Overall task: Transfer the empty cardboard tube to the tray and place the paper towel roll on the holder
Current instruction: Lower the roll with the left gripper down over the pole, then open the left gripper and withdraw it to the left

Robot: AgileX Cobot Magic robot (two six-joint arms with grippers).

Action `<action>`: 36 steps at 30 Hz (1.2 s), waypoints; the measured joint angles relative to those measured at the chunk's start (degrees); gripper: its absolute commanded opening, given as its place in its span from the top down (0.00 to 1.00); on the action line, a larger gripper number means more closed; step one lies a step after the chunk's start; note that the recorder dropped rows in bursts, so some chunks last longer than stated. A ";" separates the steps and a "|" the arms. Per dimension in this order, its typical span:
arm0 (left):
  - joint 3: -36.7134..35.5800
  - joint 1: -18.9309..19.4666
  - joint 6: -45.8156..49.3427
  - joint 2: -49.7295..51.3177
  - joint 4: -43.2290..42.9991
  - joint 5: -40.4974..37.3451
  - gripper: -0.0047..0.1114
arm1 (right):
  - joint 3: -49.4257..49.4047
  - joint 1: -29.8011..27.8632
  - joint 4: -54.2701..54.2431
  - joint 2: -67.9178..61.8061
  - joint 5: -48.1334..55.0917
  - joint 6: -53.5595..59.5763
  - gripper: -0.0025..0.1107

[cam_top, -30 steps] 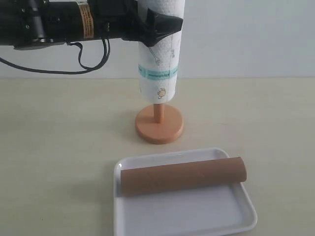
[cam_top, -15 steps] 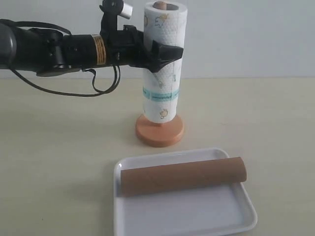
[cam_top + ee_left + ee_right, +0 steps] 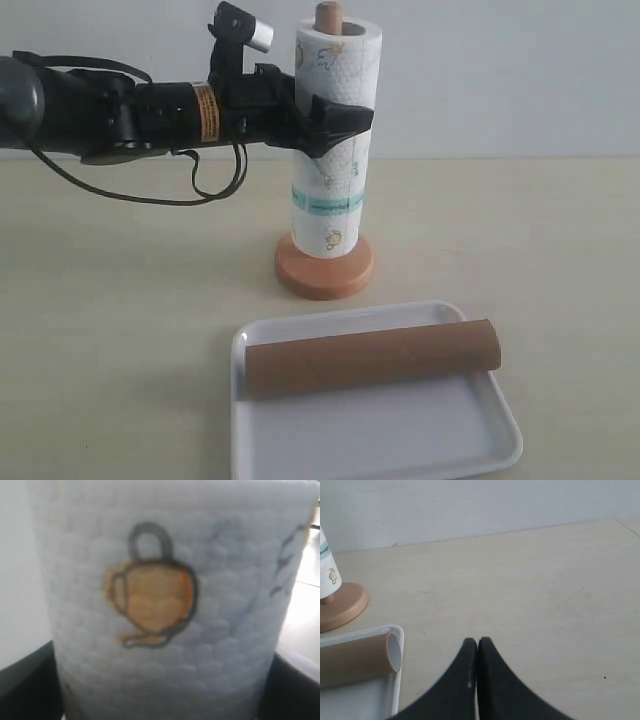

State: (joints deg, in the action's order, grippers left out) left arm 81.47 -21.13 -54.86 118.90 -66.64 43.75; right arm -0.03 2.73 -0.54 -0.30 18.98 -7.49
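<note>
I see left hand [image 3: 338, 114] pinching the roll [image 3: 333, 190] high on its sides; light, soft paper (dents easily), so gentle squeeze; right hand [image 3: 477, 643] pressed together.

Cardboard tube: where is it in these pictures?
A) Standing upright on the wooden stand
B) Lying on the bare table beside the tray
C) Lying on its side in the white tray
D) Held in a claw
C: the cardboard tube lies on its side across the tray, with no claw touching it.
</note>
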 measured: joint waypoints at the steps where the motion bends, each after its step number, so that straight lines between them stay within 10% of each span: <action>1: 0.00 0.00 -0.40 0.00 0.00 -0.11 0.22 | 0.00 0.00 0.00 0.00 0.00 0.00 0.98; 16: 0.00 0.90 -2.55 0.00 -4.08 1.29 0.22 | 0.00 0.00 0.00 0.00 0.00 0.00 0.98; 33: 0.00 13.97 -21.38 -6.42 -22.95 18.57 0.23 | 0.00 0.00 0.00 0.00 0.00 0.00 0.98; 36: 0.00 17.79 -27.70 -8.38 -27.64 24.69 0.41 | 0.00 0.00 0.00 0.00 0.00 0.00 0.98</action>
State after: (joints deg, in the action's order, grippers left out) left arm 81.47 -3.34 -82.56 110.52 -94.27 68.44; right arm -0.03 2.73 -0.54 -0.30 18.98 -7.49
